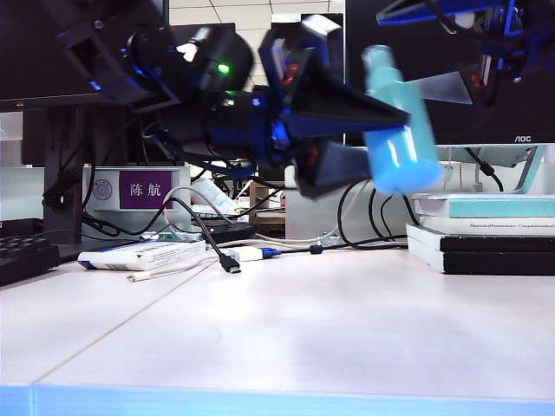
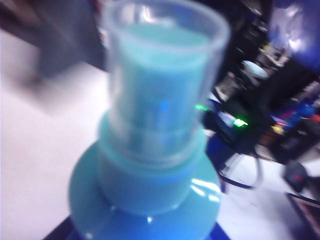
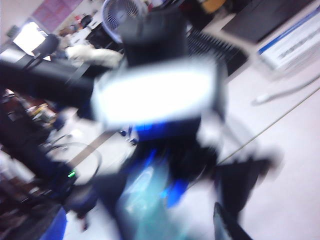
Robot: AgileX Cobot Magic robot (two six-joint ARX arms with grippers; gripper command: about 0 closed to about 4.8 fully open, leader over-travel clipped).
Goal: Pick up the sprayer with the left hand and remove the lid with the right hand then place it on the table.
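A white tabletop (image 1: 329,329) with a pale blue front edge fills the foreground. At its right stands a stack of books (image 1: 486,234). Behind, dark monitors (image 1: 520,95) rise; a purple name sign (image 1: 145,189) with white characters sits left, among black cables (image 1: 208,230). A ceiling of white tiles (image 1: 234,12) shows above.

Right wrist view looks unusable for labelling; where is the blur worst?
Right wrist view: heavy motion smear, with the left gripper barely readable. Exterior view: the teal-green plastic sprayer streaks, the white table stays sharp. Left wrist view: the clear cup-shaped lid is soft but legible.
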